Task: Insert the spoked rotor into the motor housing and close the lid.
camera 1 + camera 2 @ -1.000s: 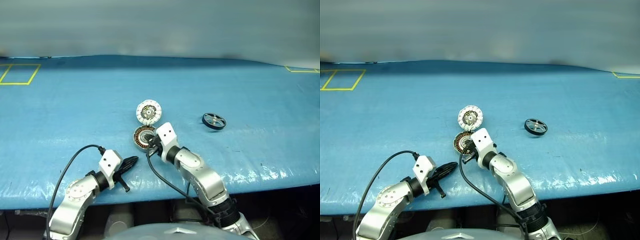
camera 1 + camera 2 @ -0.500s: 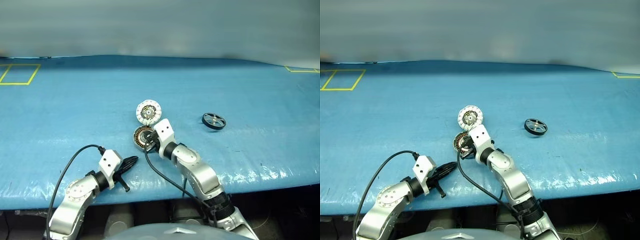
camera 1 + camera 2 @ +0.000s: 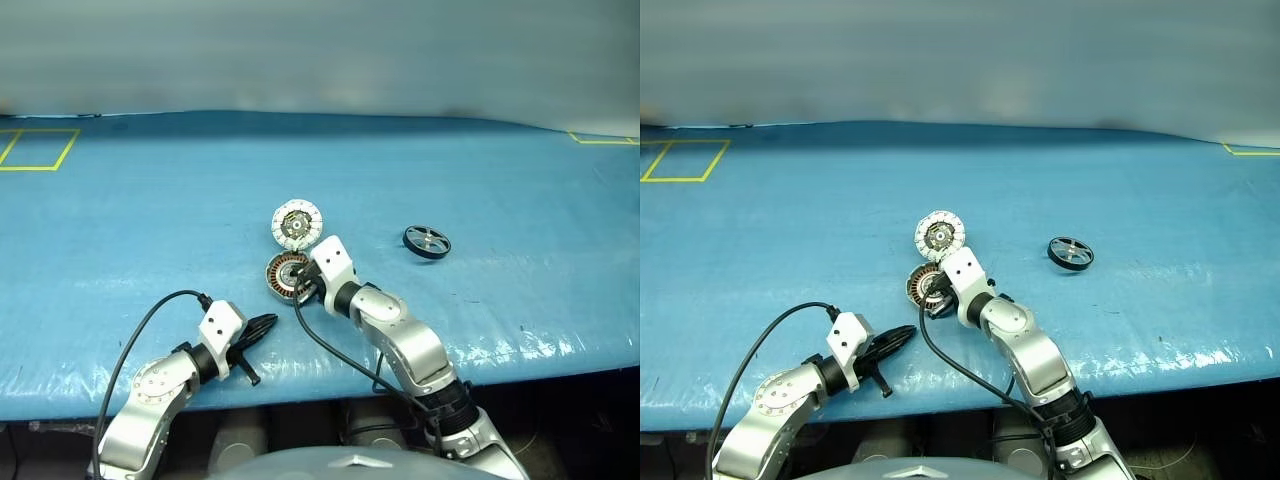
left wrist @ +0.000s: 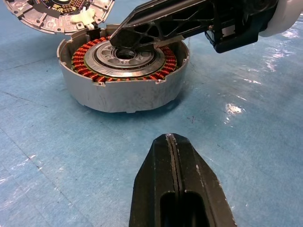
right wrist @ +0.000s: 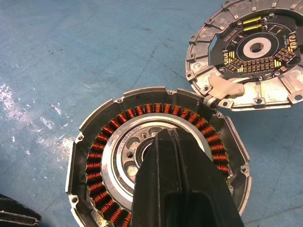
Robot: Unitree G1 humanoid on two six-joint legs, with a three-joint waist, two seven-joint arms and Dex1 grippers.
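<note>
Right gripper, its two fingers pressed together, holds its tip over the hub of the motor housing, as one second ago.

Beside the housing the lid lies open; the spoked rotor sits well apart, unmoved. Left gripper, closed and empty, rests near the housing. From the right wrist, copper windings and the lid's circuit board show clearly.
</note>
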